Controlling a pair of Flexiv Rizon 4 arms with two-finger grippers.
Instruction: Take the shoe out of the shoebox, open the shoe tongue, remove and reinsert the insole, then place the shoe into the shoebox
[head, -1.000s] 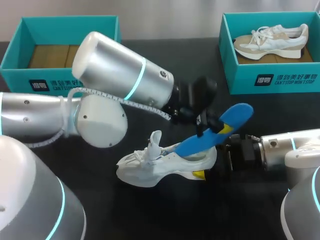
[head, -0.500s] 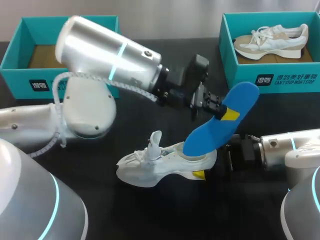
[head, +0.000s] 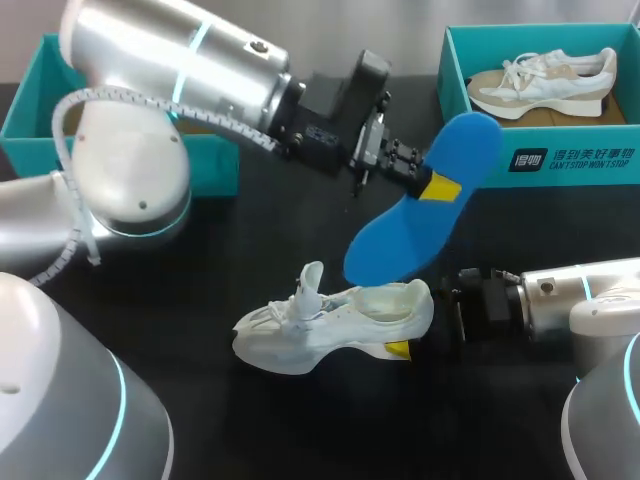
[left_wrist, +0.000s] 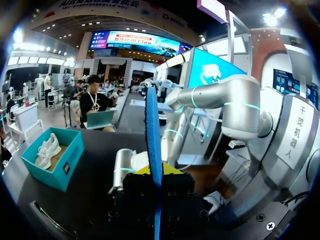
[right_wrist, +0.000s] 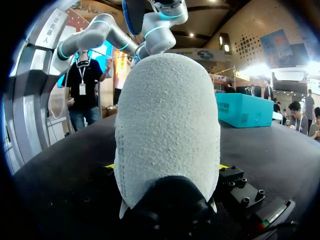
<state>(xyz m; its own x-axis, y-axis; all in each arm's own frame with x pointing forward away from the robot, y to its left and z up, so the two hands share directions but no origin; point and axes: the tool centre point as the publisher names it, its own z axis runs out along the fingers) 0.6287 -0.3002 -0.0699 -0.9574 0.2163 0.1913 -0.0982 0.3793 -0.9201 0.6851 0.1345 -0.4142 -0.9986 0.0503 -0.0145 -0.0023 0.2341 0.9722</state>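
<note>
The blue foam insole (head: 425, 205) hangs in the air, clear of the shoe, clamped flat between the left jaws. In the left wrist view the insole (left_wrist: 152, 135) stands edge-on between them. It looks thin, light and bendable, so I judge that a hold near its middle keeps the free end from drooping, and a hard squeeze would crease it.

Under the left jaws the white mesh sneaker (head: 330, 325) lies on the black worktop (head: 250, 230), tongue lifted, mouth open. The right jaws are closed on its heel (right_wrist: 167, 135), one finger at each side. The heel is probably the stiffest part, the mesh soft.

Beyond the left jaws stands a teal cardboard shoebox (head: 540, 155) with a second shoe.
</note>
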